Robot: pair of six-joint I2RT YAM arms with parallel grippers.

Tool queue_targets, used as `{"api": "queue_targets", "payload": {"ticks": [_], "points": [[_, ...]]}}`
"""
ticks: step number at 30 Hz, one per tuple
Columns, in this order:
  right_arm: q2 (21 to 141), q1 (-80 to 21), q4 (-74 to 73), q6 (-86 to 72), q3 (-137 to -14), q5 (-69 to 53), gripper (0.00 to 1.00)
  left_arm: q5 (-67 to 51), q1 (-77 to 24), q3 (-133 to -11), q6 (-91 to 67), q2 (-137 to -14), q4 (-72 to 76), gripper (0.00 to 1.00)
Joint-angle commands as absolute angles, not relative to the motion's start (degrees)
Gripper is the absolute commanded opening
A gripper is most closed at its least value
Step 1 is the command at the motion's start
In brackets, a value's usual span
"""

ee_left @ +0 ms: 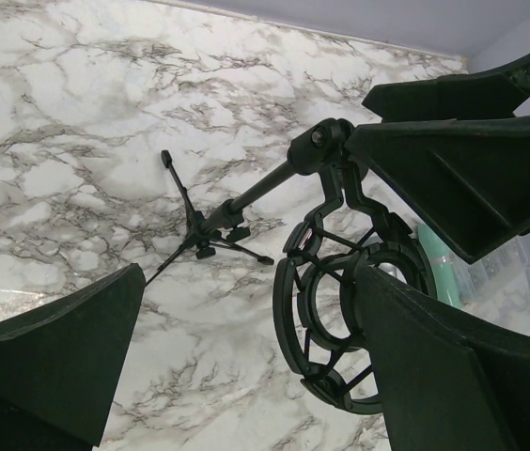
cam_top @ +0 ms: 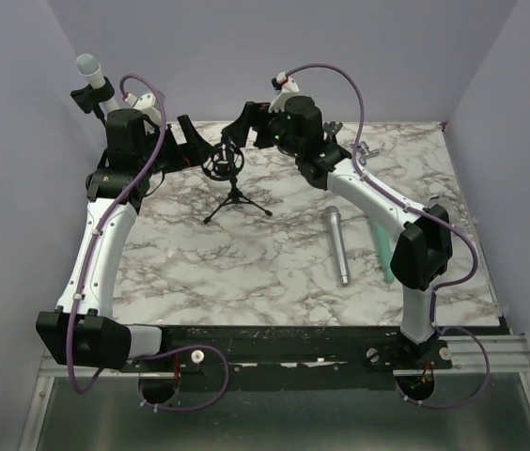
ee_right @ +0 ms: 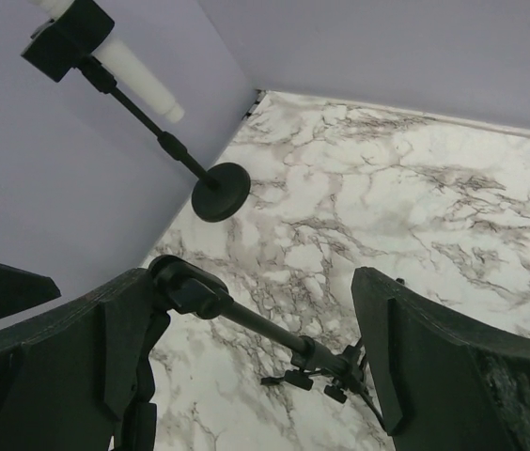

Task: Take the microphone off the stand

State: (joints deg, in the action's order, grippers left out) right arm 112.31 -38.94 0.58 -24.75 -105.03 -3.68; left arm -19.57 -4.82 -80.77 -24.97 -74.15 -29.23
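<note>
One marbled tabletop (cam_top: 246,268), lilac walls (cam_top: 340,38) (microphone (cam_top: 337,246) lying flat near stand (cam_top: 234,193)).

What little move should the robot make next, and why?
Probably pull the right fingers back from the stand: they are open, its mount looks empty, and a silver mic lies on the table.

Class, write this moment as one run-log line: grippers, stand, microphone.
Left gripper open beside shock mount | right gripper open by stand arm | shock mount looks empty | silver microphone lying on table
</note>
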Motion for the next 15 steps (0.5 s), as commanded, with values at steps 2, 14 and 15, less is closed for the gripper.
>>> {"api": "queue_targets", "payload": {"ticks": [2,14,15], "points": [[114.47,-39.09,-3.37,-23.25,-104.85,-4.83,0.94,-20.39,-4.39,-80.31,-25.14,-73.3,-28.3,0.99],[114.63,-38.36,-8.86,-24.12,-100.18,-3.86,0.92,-20.48,-4.35,-80.33,-25.22,-72.99,-28.3,0.99],[114.48,-38.32,-9.87,-24.08,-99.86,-3.87,0.92,-20.57,-4.31,-80.33,-25.31,-73.02,-28.3,0.99]]}}
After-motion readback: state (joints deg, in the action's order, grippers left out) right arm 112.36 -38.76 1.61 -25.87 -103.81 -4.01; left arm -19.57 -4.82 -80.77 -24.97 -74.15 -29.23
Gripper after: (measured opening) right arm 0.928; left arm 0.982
